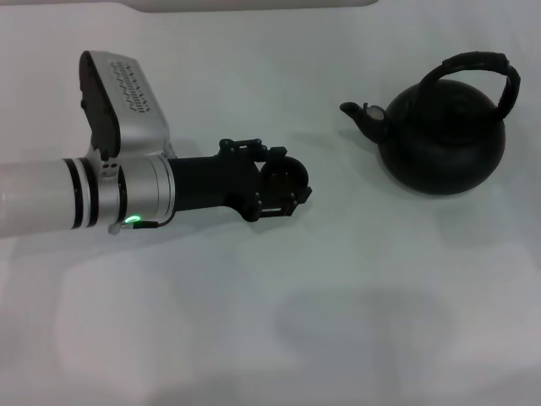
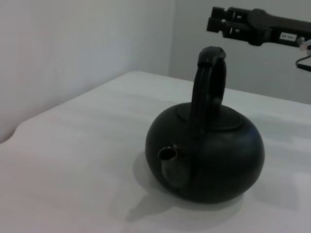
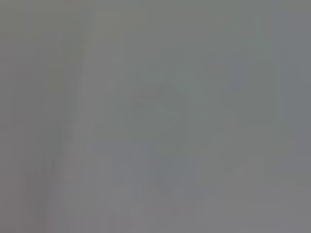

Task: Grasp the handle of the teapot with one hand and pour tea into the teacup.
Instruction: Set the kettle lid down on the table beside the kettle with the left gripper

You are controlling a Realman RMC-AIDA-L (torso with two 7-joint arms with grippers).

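Prob. lab/test rig: bare white table (image 1: 279, 338), plain grey wall (image 2: 73, 48).

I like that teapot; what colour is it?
Matte black all over, handle included; the teapot shows best in the left wrist view.

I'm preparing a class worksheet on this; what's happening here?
The left gripper reaches out over the white table and is closed around the small dark teacup. The black teapot sits apart on the robot's right, spout towards the cup, its arched handle untouched. The right gripper hovers off beyond the teapot.
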